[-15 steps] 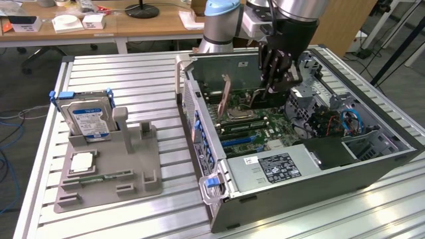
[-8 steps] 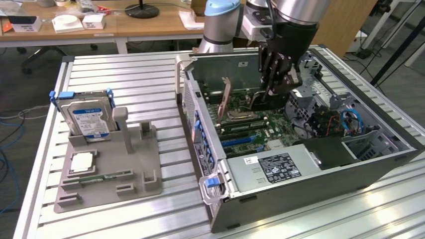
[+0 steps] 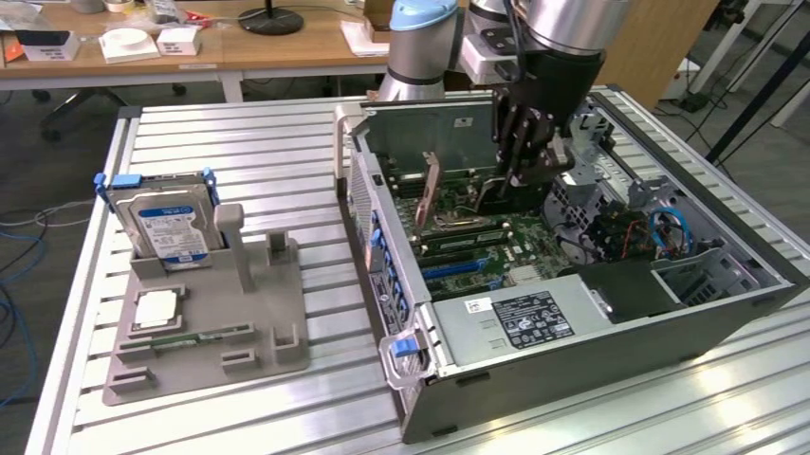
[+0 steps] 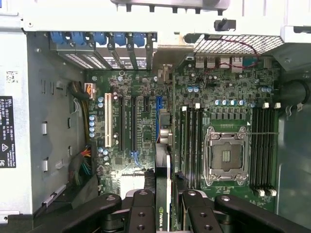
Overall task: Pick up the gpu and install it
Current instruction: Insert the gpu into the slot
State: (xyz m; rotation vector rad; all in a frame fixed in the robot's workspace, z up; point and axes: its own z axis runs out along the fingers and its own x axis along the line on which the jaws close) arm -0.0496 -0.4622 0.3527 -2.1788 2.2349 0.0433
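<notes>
- One gpu (image 4: 164, 194) sits edge-on between my fingers (image 4: 142, 213), seen from the wrist as a thin dark card with green lettering near my grip; I am clamped on it from both sides.
- From the exterior view the gpu (image 3: 431, 194) stands upright inside the open computer case (image 3: 708, 322), a dark card held between my fingers.
- Seen from the wrist, the card lines up over the motherboard (image 4: 146, 82) near the blue expansion slot (image 4: 158, 114); whether its lower edge touches the slot I cannot tell.
- Beside that slot lie the black slots and a white slot (image 4: 108, 121), and on the card's other side the open CPU socket (image 4: 225, 155) with memory slots flanking it.
- In the exterior view, at 9 o'clock from the case, a grey parts holder (image 3: 253, 322) rests on the slatted table (image 3: 253, 142).
- That holder carries a silver hard drive (image 3: 167, 227) with a blue label standing upright, a square chip (image 3: 155, 308) lying flat, and a narrow green memory stick (image 3: 209, 336) near the holder's 6 o'clock edge.
</notes>
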